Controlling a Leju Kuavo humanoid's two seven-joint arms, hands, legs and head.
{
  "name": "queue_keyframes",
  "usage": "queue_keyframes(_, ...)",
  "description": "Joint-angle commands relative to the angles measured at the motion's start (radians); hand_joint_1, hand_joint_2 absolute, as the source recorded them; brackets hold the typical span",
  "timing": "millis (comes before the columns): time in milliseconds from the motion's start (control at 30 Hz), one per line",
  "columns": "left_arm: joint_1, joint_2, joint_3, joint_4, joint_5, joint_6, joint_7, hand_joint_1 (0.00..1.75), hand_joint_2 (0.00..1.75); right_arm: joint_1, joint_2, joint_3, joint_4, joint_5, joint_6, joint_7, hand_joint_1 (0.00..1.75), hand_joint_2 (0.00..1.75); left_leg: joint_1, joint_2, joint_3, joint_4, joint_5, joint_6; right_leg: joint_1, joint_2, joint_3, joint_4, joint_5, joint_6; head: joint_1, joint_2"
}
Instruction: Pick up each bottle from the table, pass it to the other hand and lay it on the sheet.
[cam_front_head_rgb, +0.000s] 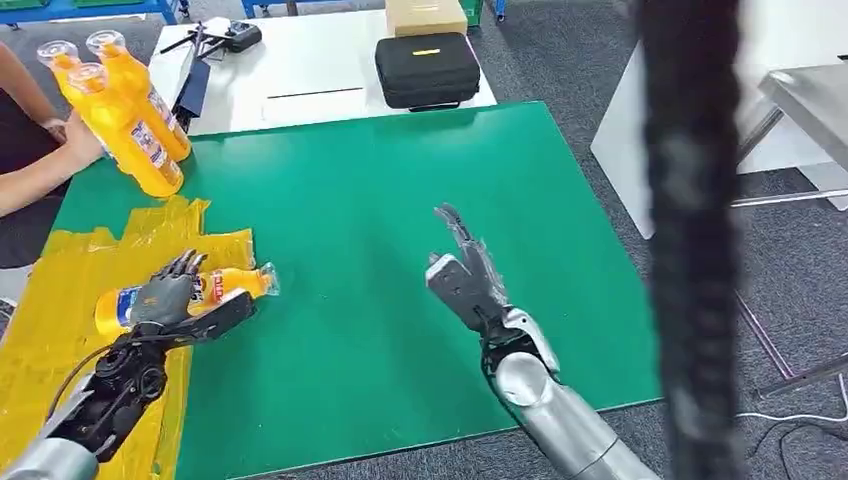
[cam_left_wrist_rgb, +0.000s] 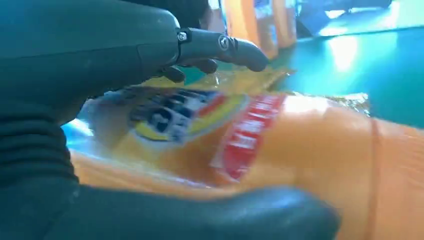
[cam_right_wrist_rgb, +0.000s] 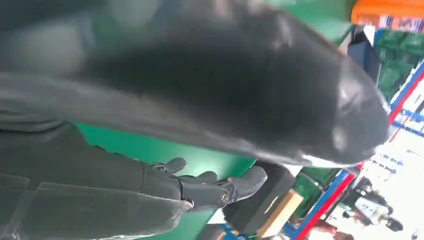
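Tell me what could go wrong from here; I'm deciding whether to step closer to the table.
The bottle under the open left hand lies half on the yellow sheet, its cap end over the green table; now released, it might roll off the sheet. A person's hand holds more bottles near the sheet's far edge, so the left arm lifting away could perhaps brush them.

green table (cam_front_head_rgb: 400, 200) mid open; person's bottles (cam_front_head_rgb: 125, 110) crowd far-left corner.

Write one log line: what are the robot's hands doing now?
left hand: open over bottle on yellow sheet | right hand: open, empty
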Motion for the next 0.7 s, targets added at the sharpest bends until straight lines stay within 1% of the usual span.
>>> queue_keyframes(33,0.035,0.037,0.029,-0.168,0.005,0.083,-0.003,0.00,0.00,0.026,-0.036,-0.064,-0.052,-0.080,0.064,-0.032,0.00,0.00,0.001,0.000,0.001,0.000,-0.001,-0.002,0.000,-0.001,0.002,0.000,-0.001,0.000,0.000,0.000)
queue_keyframes(67,0.054,0.030,0.072,-0.247,0.040,0.098,-0.013,0.00,0.00,0.049,-0.034,-0.093,-0.071,-0.122,0.084,-0.064,0.00,0.00,0.002,0.000,0.006,0.003,-0.005,-0.004,0.002,-0.002,0.007,0.001,-0.005,0.000,0.000,0.000)
queue_keyframes(100,0.067,0.026,0.101,-0.312,0.062,0.100,-0.022,0.00,0.00,0.069,-0.035,-0.117,-0.084,-0.157,0.098,-0.091,0.00,0.00,0.001,-0.001,0.001,0.001,-0.002,-0.002,0.001,-0.002,0.002,0.000,-0.002,0.000,0.000,0.000)
queue_keyframes(133,0.086,-0.002,0.149,-0.385,0.147,0.118,-0.063,0.00,0.00,0.088,-0.030,-0.141,-0.098,-0.201,0.115,-0.126,0.00,0.00,0.002,-0.001,0.003,0.002,-0.003,-0.003,0.002,-0.003,0.004,0.001,-0.003,0.000,0.000,0.000)
queue_keyframes(167,0.111,-0.040,0.198,-0.464,0.262,0.133,-0.117,0.00,0.00,0.108,-0.027,-0.161,-0.112,-0.232,0.125,-0.152,0.00,0.00,0.002,-0.003,0.001,0.002,-0.002,-0.002,0.002,-0.005,0.002,0.001,-0.003,0.000,0.000,0.000)
queue_keyframes(200,0.132,-0.066,0.213,-0.514,0.339,0.150,-0.171,0.00,0.00,0.121,-0.025,-0.173,-0.120,-0.270,0.141,-0.181,0.00,0.00,0.001,-0.004,0.000,0.001,-0.001,-0.002,0.001,-0.006,0.001,0.000,-0.002,0.000,0.000,0.000)
queue_keyframes(233,0.145,-0.077,0.203,-0.545,0.353,0.150,-0.173,0.00,0.00,0.128,-0.023,-0.178,-0.121,-0.282,0.144,-0.191,0.00,0.00,0.002,-0.006,0.002,0.003,-0.003,-0.003,0.002,-0.008,0.005,0.001,-0.004,0.001,0.000,0.000)
queue_keyframes(267,0.178,-0.134,0.215,-0.602,0.537,0.111,-0.219,0.00,0.00,0.132,-0.011,-0.184,-0.116,-0.318,0.158,-0.223,0.00,0.00,0.001,-0.007,0.001,0.001,-0.002,-0.002,0.001,-0.007,0.004,0.000,-0.004,0.001,0.000,0.000)
queue_keyframes(300,0.191,-0.157,0.197,-0.618,0.591,0.093,-0.223,0.00,0.00,0.126,-0.006,-0.182,-0.105,-0.335,0.166,-0.232,0.00,0.00,0.000,-0.005,0.002,0.000,-0.002,-0.001,0.000,-0.005,0.003,-0.001,-0.003,0.001,0.000,0.000)
queue_keyframes(333,0.212,-0.202,0.192,-0.644,0.743,0.050,-0.238,0.00,0.00,0.116,0.004,-0.183,-0.093,-0.365,0.176,-0.253,0.00,0.00,0.001,-0.006,0.007,0.002,-0.006,-0.003,0.002,-0.007,0.009,0.000,-0.007,0.001,-0.001,0.000)
queue_keyframes(400,0.233,-0.267,0.144,-0.666,0.955,0.046,-0.265,0.00,0.00,0.080,0.021,-0.170,-0.063,-0.393,0.181,-0.268,0.00,0.00,-0.002,-0.004,0.002,0.000,-0.002,-0.001,-0.001,-0.004,0.003,-0.001,-0.002,0.001,0.000,0.000)
queue_keyframes(433,0.229,-0.279,0.116,-0.671,1.012,0.036,-0.271,0.00,0.00,0.064,0.030,-0.167,-0.059,-0.400,0.180,-0.271,0.00,0.00,-0.002,-0.004,0.005,0.001,-0.004,-0.002,-0.001,-0.004,0.007,-0.001,-0.004,0.001,-0.001,0.000)
queue_keyframes(467,0.225,-0.306,0.104,-0.671,1.079,0.057,-0.267,0.00,0.00,0.048,0.038,-0.162,-0.065,-0.404,0.173,-0.270,0.00,0.00,-0.003,-0.002,0.003,0.001,-0.003,-0.001,-0.003,-0.003,0.004,0.000,-0.003,0.001,-0.001,0.000)
queue_keyframes(500,0.219,-0.316,0.092,-0.674,1.114,0.056,-0.259,0.00,0.00,0.041,0.043,-0.159,-0.075,-0.404,0.165,-0.266,0.00,0.00,-0.003,-0.003,0.001,0.001,-0.002,0.000,-0.003,-0.003,0.002,0.000,-0.002,0.001,0.000,0.000)
queue_keyframes(533,0.206,-0.319,0.071,-0.677,1.162,0.021,-0.261,0.00,0.00,0.031,0.048,-0.155,-0.097,-0.396,0.154,-0.266,0.00,0.00,-0.002,-0.003,0.002,0.002,-0.004,-0.001,-0.002,-0.003,0.004,0.000,-0.003,0.001,0.000,0.000)
queue_keyframes(600,0.195,-0.324,0.062,-0.674,1.173,0.025,-0.255,0.00,0.00,0.030,0.048,-0.154,-0.121,-0.367,0.127,-0.255,0.00,0.00,-0.003,-0.003,-0.001,0.001,-0.002,0.000,-0.003,-0.002,0.001,0.000,-0.001,0.001,0.000,0.000)
queue_keyframes(633,0.189,-0.330,0.057,-0.675,1.198,0.003,-0.253,0.00,0.00,0.032,0.044,-0.154,-0.139,-0.343,0.113,-0.250,0.00,0.00,-0.002,-0.002,0.001,0.003,-0.004,-0.002,-0.002,-0.002,0.003,0.001,-0.002,0.001,0.000,0.000)
queue_keyframes(700,0.186,-0.339,0.055,-0.674,1.201,0.001,-0.251,0.00,0.00,0.037,0.042,-0.164,-0.154,-0.329,0.098,-0.242,0.00,0.00,-0.003,-0.003,0.000,0.001,-0.002,-0.001,-0.002,-0.002,0.001,0.000,-0.001,0.002,0.000,0.000)
